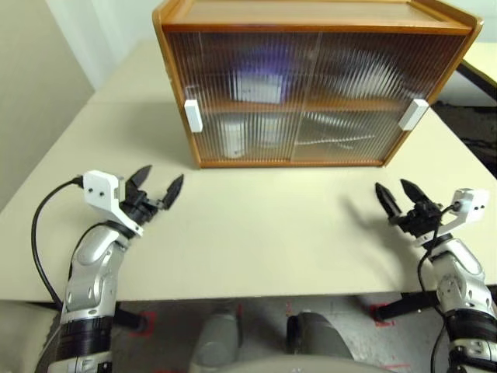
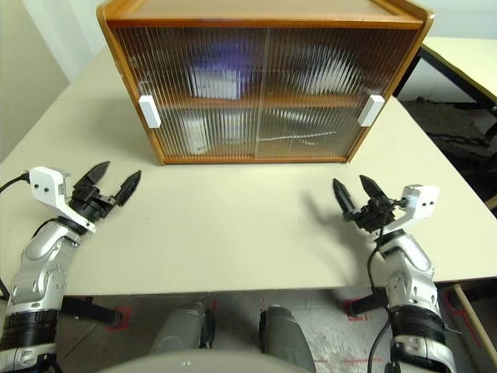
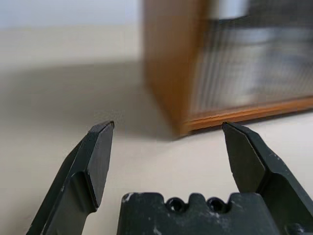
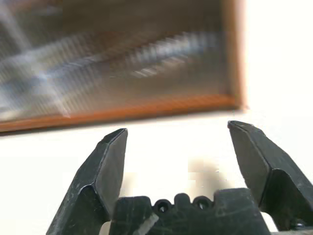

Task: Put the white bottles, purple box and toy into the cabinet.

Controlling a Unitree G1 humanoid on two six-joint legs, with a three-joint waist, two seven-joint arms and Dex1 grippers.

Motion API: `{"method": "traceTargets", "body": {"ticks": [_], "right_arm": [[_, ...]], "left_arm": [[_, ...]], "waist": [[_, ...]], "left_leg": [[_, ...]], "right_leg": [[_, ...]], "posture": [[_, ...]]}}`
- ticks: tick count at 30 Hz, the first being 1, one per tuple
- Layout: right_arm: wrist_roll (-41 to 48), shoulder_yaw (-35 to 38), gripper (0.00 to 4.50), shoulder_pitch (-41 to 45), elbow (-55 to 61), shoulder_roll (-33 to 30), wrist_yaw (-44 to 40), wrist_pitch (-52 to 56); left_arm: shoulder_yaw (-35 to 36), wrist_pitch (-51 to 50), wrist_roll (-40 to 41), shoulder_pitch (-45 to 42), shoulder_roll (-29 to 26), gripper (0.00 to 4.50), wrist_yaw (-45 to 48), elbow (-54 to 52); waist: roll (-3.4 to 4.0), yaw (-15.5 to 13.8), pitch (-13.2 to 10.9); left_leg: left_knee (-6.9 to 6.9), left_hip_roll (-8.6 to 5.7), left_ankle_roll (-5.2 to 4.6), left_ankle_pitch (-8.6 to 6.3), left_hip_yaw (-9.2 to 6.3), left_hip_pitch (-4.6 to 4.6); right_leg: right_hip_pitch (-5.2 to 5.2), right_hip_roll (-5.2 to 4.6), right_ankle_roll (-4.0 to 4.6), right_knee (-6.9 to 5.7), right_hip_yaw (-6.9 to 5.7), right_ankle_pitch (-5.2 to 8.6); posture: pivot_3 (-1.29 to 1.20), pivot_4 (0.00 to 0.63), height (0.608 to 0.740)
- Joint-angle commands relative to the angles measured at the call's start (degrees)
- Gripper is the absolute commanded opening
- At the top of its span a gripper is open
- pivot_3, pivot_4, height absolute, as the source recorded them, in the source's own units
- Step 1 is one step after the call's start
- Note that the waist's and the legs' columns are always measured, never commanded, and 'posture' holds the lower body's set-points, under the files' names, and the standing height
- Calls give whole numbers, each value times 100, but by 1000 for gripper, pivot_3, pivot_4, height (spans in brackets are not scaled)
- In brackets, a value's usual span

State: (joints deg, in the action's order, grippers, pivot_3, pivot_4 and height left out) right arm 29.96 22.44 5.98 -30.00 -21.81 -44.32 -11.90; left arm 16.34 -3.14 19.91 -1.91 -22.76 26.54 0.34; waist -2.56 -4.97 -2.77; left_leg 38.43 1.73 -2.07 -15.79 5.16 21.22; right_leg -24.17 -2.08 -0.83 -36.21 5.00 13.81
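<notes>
Honey-brown cabinet (image 1: 311,81) at the far middle of a pale cream table (image 1: 256,225), both ribbed doors (image 1: 241,97) slid shut, white and purple shapes blurred behind them. Grey floor with red marks below the near edge. Left gripper (image 1: 161,185) and right gripper (image 1: 396,194) over bare tabletop, wide apart, both spread wide and empty.

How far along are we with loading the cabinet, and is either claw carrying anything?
Looks nearly done. Blurred purple and white shapes sit behind the honey-brown wooden cabinet's closed ribbed translucent doors; the toy cannot be made out. The left claw and right claw are open and empty. Nothing remains on the beige table.
</notes>
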Motion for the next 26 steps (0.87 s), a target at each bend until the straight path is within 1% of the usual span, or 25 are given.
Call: {"method": "traceTargets", "body": {"ticks": [1,3,7,12,19,26], "right_arm": [[297,423,4459,348,-886,-282,-590,-230],[368,547,4459,579,-1379,-463,-942,-233],[306,761,4459,1142,-2536,-890,-1350,-398],[99,822,4459,1697,-3461,-1353,-1569,-566],[-64,836,4459,2064,-3900,-1505,-1510,-723],[-106,908,4459,2221,-4020,-1384,-1255,-766]], "left_arm": [[29,-208,-126,25,154,4500,-434,-38],[5,-221,-217,18,207,4500,-609,-4],[-68,-259,-370,-69,297,4500,-841,60],[-160,-390,-443,-137,371,4500,-1006,-17],[-197,-381,-462,-128,391,4500,-988,-46],[-170,-370,-433,-109,388,4500,-991,-51]], "waist": [[0,-12,0],[1,-29,0],[-14,-88,9],[-20,-167,13],[-31,-253,19],[-35,-289,23]], "left_leg": [[-7,-1,0,0,3,0],[-17,-5,-1,1,9,-1],[-26,-3,-4,3,10,-2],[-29,-7,-7,4,12,4],[-29,-5,-2,1,14,4],[-28,-6,-1,1,15,6]], "right_leg": [[-1,2,1,2,2,-1],[-1,10,10,9,7,-8],[-1,17,23,30,6,-20],[-1,14,22,40,6,-22],[-1,15,21,42,8,-26],[-1,13,18,43,9,-32]], "posture": [[274,24,740],[268,23,740],[272,18,740],[267,22,740],[290,17,740],[302,4,740]]}}
